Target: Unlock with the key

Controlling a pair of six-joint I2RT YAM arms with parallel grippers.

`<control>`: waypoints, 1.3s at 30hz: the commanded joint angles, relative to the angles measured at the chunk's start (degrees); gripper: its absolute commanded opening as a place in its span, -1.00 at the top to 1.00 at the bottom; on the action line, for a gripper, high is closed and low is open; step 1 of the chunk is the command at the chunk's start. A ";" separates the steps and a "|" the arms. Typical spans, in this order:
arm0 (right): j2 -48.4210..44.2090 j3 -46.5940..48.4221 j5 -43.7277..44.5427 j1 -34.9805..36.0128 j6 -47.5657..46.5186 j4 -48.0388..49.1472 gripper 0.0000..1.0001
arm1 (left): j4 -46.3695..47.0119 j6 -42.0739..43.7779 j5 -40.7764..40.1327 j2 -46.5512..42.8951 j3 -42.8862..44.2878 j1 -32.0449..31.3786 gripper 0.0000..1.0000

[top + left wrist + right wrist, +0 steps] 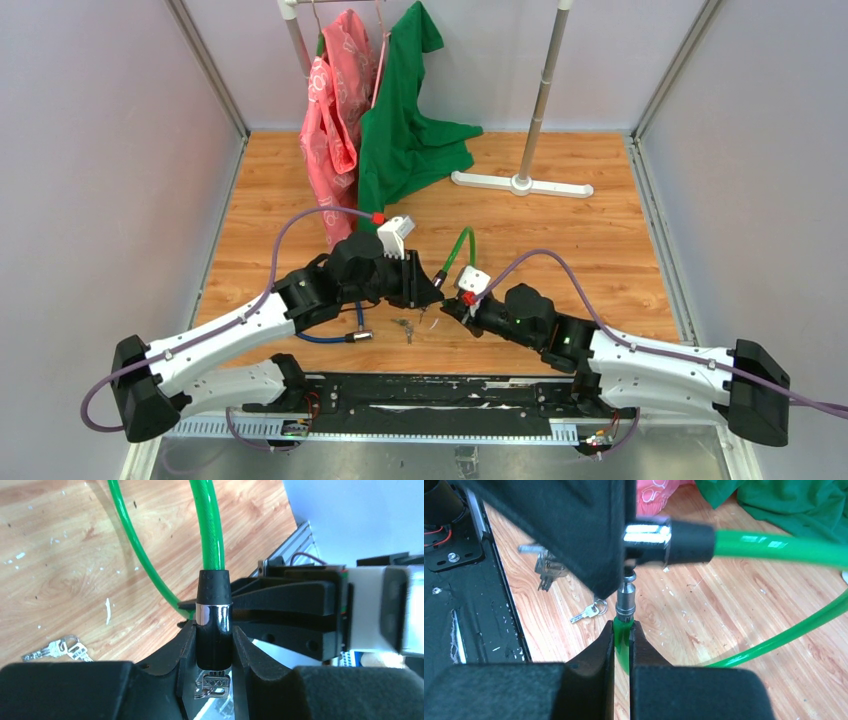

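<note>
From above, we see the left claw [428, 287] and the right claw [452, 306] meeting over the middle of the table [600, 250], toward its near edge; the green cable [461, 247] arches up between them and leans to the far edge; a bunch of spare keys [404, 326] lies on the wood just on the near-edge side of the claws; a pink garment [335, 130] and a green garment [405, 135] hang at the far edge, left of middle, and the rack foot [520, 183] rests by the far edge, right of middle.

At the left wrist, the left claw is clenched on the lock barrel [214, 625], a black cylinder with a chrome band, upright between both fingers; a key [215, 685] sits in the barrel's lower end, its silver head sticking out; the cable leaves the barrel's top.

At the right wrist, the right claw is clamped on the cable's free end, just behind its metal pin [625, 600]; the pin's tip meets the side of the barrel; whether it is seated inside we cannot tell; the spare keys lie beyond, beside the black base plate [469, 605] at the near edge.
</note>
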 commanded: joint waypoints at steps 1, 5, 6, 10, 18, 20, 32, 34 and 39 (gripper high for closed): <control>-2.07 0.28 2.67 0.84 1.57 -3.57 1.00 | 1.29 1.92 -3.48 -1.31 4.02 0.35 1.00; -2.25 0.87 4.15 0.89 1.98 -5.04 1.00 | 0.51 2.97 -3.83 -0.39 5.73 0.35 1.00; -2.17 0.93 4.15 0.88 1.98 -5.10 1.00 | 0.53 3.00 -3.58 -0.11 6.01 0.35 1.00; -1.91 1.78 5.59 0.84 2.06 -6.41 1.00 | 1.08 2.86 -2.97 0.05 5.97 0.34 1.00; -3.19 4.36 9.04 0.88 1.21 -11.88 1.00 | -2.00 5.85 -4.69 -1.08 5.55 0.36 1.00; -4.08 5.34 8.93 0.89 1.26 -14.52 1.00 | -2.15 6.52 -5.19 -1.83 4.80 0.34 1.00; -9.81 8.79 7.30 1.06 4.62 -30.67 1.00 | -0.01 8.68 -13.38 -2.00 -1.92 0.34 1.00; -9.43 9.19 9.03 1.06 4.62 -32.08 1.00 | 1.07 9.32 -14.39 -0.18 -1.59 0.41 1.00; -8.73 7.06 13.91 0.96 4.62 -29.05 1.00 | 1.49 10.79 -15.24 6.93 1.56 1.47 1.00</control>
